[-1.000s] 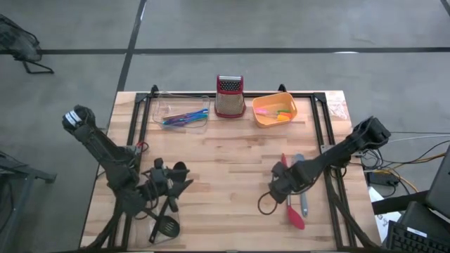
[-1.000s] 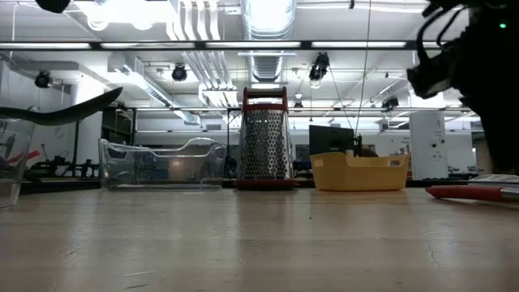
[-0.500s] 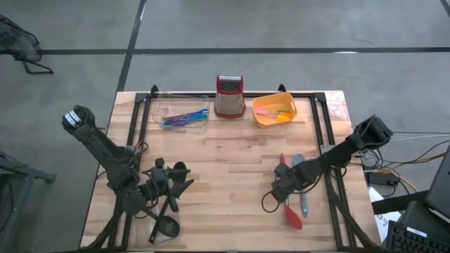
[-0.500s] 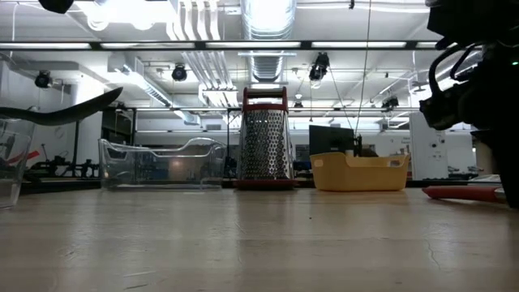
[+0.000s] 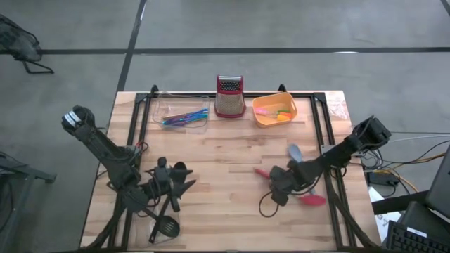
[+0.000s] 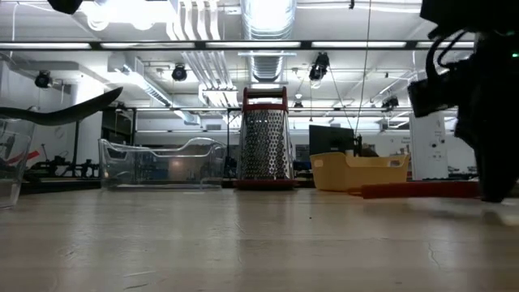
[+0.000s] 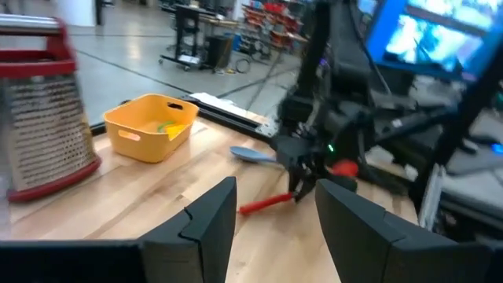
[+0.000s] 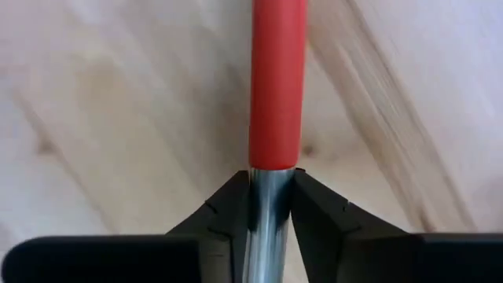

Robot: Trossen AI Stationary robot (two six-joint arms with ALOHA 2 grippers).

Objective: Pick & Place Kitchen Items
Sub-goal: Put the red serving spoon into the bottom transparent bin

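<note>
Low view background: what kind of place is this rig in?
Likely a robotics lab or industrial workshop: exposed ceiling ducts and strip lights, equipment racks behind the wooden table, and a lit monitor beside it.

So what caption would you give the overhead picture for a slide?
Right gripper shut on the red spoon, grey spatula beside it; left gripper waits open by the black utensils.

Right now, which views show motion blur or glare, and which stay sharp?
Left wrist view: the box grater at the picture's edge and the far arm are smeared. Low view: the ceiling lights blow out and the right arm is a dark silhouette. Right wrist view: the red spoon handle is crisp between the fingers, the wood beside it streaked. High view: evenly lit, sharp.
</note>
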